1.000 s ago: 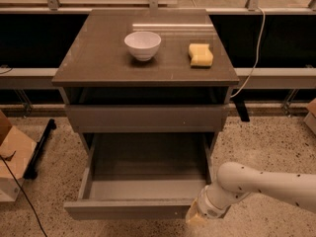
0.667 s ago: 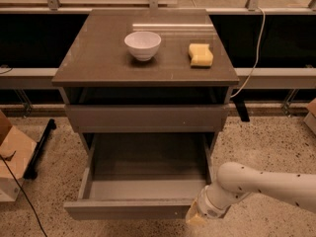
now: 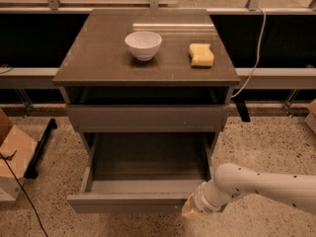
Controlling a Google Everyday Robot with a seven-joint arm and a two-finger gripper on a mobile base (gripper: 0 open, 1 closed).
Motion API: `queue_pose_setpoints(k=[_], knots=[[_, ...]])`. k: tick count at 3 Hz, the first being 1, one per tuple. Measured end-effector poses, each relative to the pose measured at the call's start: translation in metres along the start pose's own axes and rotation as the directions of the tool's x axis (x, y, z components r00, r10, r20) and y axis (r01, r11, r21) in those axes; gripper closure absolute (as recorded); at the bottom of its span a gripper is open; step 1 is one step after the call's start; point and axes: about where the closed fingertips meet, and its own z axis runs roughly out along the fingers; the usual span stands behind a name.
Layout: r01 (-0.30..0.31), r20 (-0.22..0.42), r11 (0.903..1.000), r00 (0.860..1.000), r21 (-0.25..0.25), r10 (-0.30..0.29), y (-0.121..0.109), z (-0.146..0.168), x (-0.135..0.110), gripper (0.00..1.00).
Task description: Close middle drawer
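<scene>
The middle drawer point(image 3: 129, 202) of the grey-brown cabinet is pulled far out toward me, showing its lighter inner floor point(image 3: 148, 157) and nothing inside. My gripper point(image 3: 192, 211) is low at the drawer front's right end, touching or very close to its right corner. The white arm reaches in from the lower right. The lowest drawer is hidden beneath the open one.
The uppermost drawer front point(image 3: 148, 116) stands slightly out under the cabinet top point(image 3: 98, 58), which holds a white bowl point(image 3: 143, 44) and a yellow sponge point(image 3: 202, 55). A cardboard box point(image 3: 12, 157) and a black bar point(image 3: 40, 147) lie on the floor at the left. A cable point(image 3: 254, 48) hangs at the right.
</scene>
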Motion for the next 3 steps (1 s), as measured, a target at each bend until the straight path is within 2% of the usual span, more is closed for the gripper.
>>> queue_pose_setpoints(k=[1,2,3], knots=[[0.000,0.000,1.0000,1.000,0.000,0.000,0.000,0.000,0.000,1.00],[0.045,0.037,0.9989,0.998,0.008,-0.046,-0.024,0.006,-0.014,1.00],[0.065,0.052,0.9978,0.996,0.012,-0.066,-0.033,0.008,-0.020,1.00]])
